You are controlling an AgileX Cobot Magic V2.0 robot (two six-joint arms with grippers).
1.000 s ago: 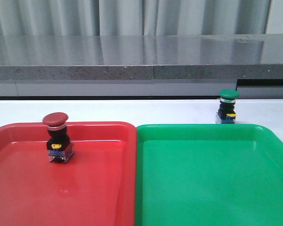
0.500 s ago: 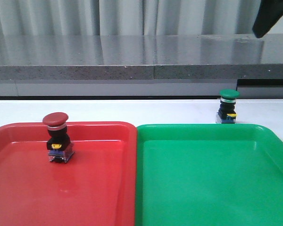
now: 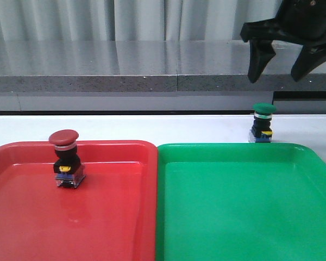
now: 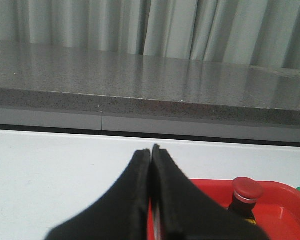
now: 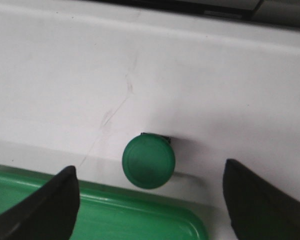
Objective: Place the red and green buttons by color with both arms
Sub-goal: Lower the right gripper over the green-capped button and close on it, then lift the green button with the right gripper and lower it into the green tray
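Observation:
The red button (image 3: 65, 161) stands upright in the red tray (image 3: 114, 217), near its far left part; it also shows in the left wrist view (image 4: 246, 196). The green button (image 3: 262, 123) stands upright on the white table just behind the green tray (image 3: 244, 206). My right gripper (image 3: 282, 68) hangs open above the green button, a little to its right and clear of it. In the right wrist view the green cap (image 5: 149, 161) lies between the spread fingers (image 5: 45, 210). My left gripper (image 4: 151, 152) is shut and empty, seen only in its wrist view.
The two trays sit side by side at the front of the white table (image 3: 152, 128). A grey stone ledge (image 3: 125, 70) and pale curtains run along the back, close behind the green button.
My right gripper has come down into the front view from the upper right and now hangs open over the green button. The buttons and trays have not moved.

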